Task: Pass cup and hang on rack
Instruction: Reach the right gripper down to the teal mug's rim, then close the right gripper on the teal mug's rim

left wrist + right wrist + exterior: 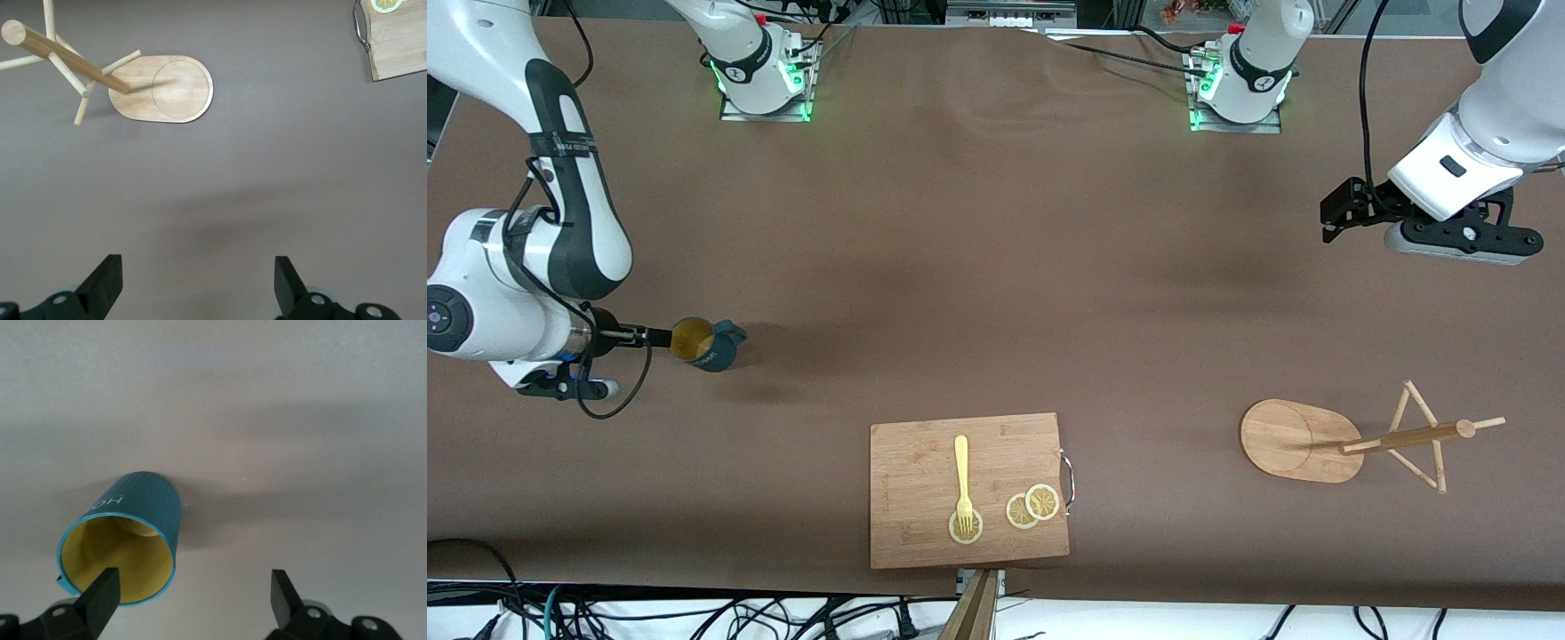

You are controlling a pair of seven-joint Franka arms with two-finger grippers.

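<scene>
The cup (704,345), dark teal with a yellow inside, stands upright on the table toward the right arm's end, its handle turned away from that arm. My right gripper (658,337) hangs open just beside and above its rim. In the right wrist view one fingertip (103,593) overlaps the cup (133,520) at its mouth, and the gripper (193,593) holds nothing. The rack (1303,440), a bamboo mug tree with an oval base, stands toward the left arm's end. My left gripper (1332,218) waits open in the air, with the rack (163,90) showing below the gripper (198,280).
A wooden cutting board (925,462) with a metal handle lies near the front edge, carrying a yellow fork (962,480) and lemon slices (1033,505). Its corner (400,47) shows in the left wrist view. Brown table (996,267) stretches between cup and rack.
</scene>
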